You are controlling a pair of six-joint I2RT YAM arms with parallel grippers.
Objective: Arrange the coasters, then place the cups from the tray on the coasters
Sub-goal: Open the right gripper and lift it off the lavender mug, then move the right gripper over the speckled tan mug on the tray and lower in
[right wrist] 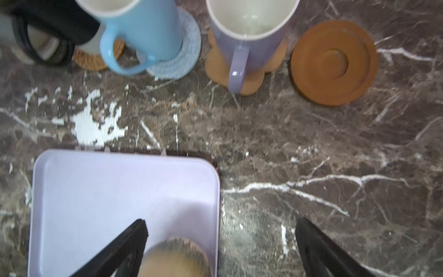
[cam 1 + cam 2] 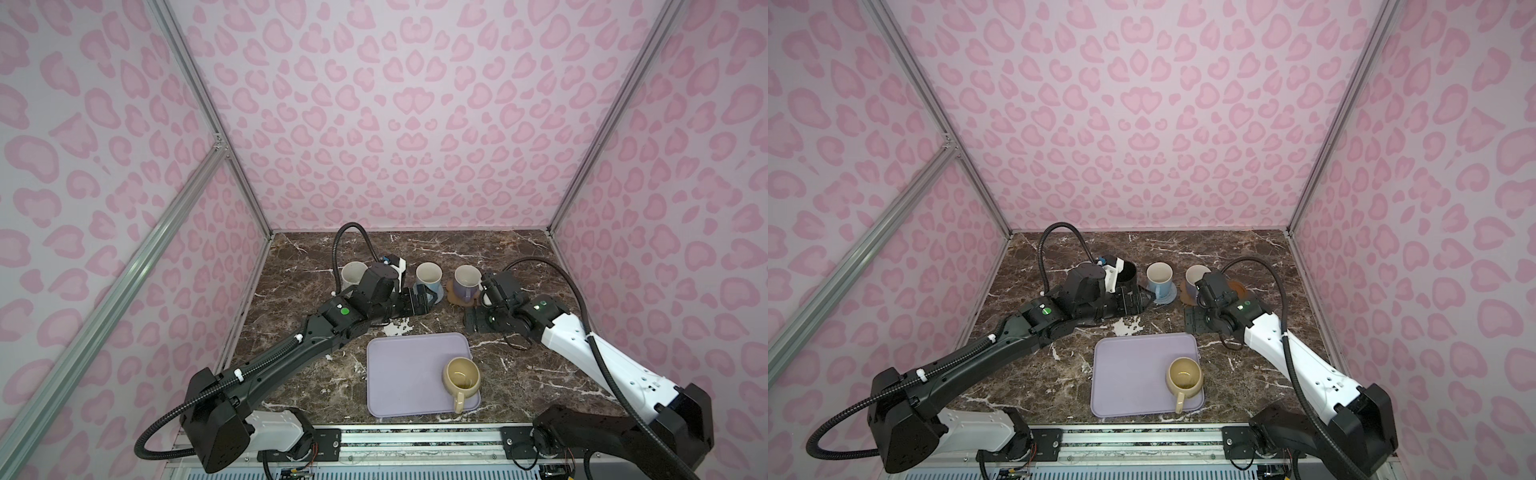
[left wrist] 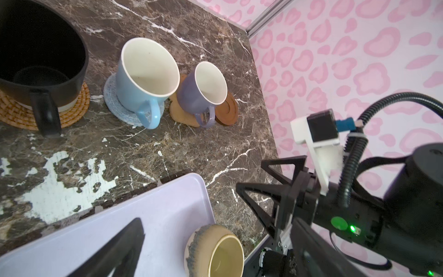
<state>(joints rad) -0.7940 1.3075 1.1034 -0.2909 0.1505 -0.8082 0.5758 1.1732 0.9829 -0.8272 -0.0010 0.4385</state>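
Note:
The lavender tray [image 2: 399, 374] holds only the beige-yellow cup [image 2: 461, 376], handle toward the front. In a row behind it stand the white cup [image 2: 354, 272], the black cup [image 3: 40, 60] on an orange rattan coaster [image 3: 72, 112], the light blue cup [image 3: 143, 79] on a grey-blue coaster [image 3: 115, 105], and the lavender cup [image 3: 203, 88] on a tan flower coaster [image 3: 179, 115]. A brown disc coaster [image 1: 333, 62] lies bare beside it. My left gripper [image 2: 417, 302] is open high above the table. My right gripper [image 2: 478, 322] is open and empty, above the tray's right edge.
The dark marble table [image 2: 540, 365] has a worn white patch [image 2: 395, 328] just behind the tray. Pink patterned walls with metal posts [image 2: 552, 226] close in the sides and back. An aluminium rail [image 2: 415, 432] runs along the front edge.

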